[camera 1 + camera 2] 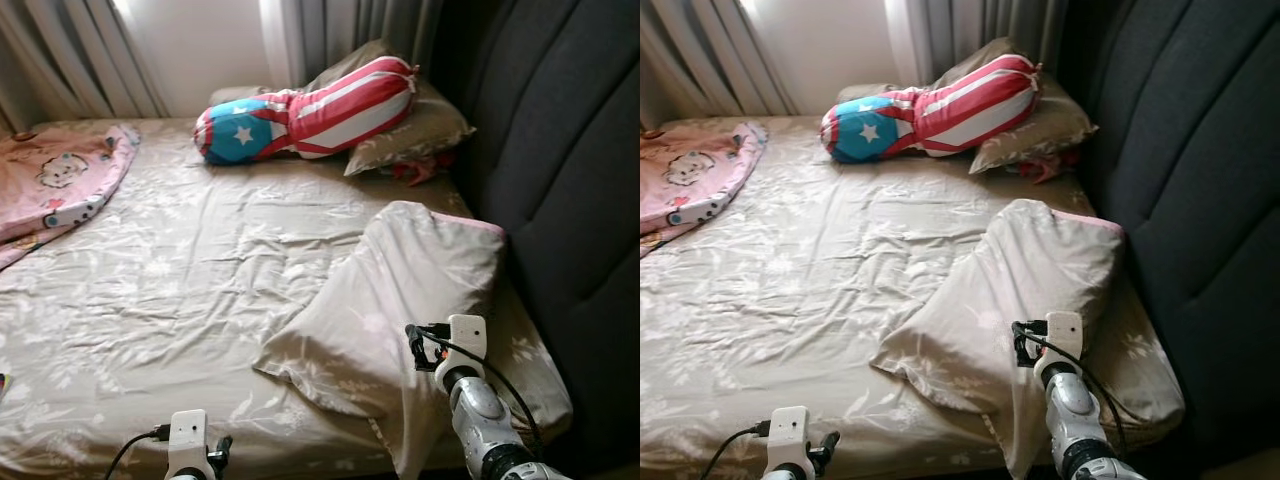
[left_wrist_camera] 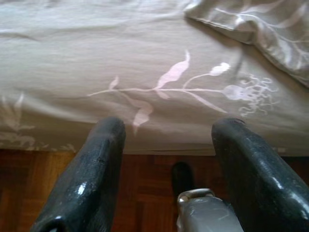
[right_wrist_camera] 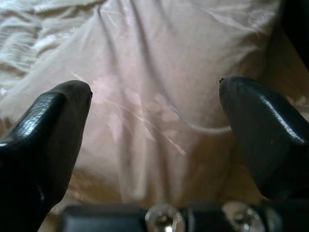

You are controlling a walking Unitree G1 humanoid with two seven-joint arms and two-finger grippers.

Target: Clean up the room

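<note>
Overhead, right hand (image 3: 154, 125) above pillow (image 1: 400, 290)

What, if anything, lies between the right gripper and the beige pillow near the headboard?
Nothing visible. The right gripper hovers open just above the beige pillow, and the right wrist view looks between its fingers straight onto the fabric.

Right claw (image 1: 1025, 343) over beige pillow (image 1: 1010, 290)
</note>
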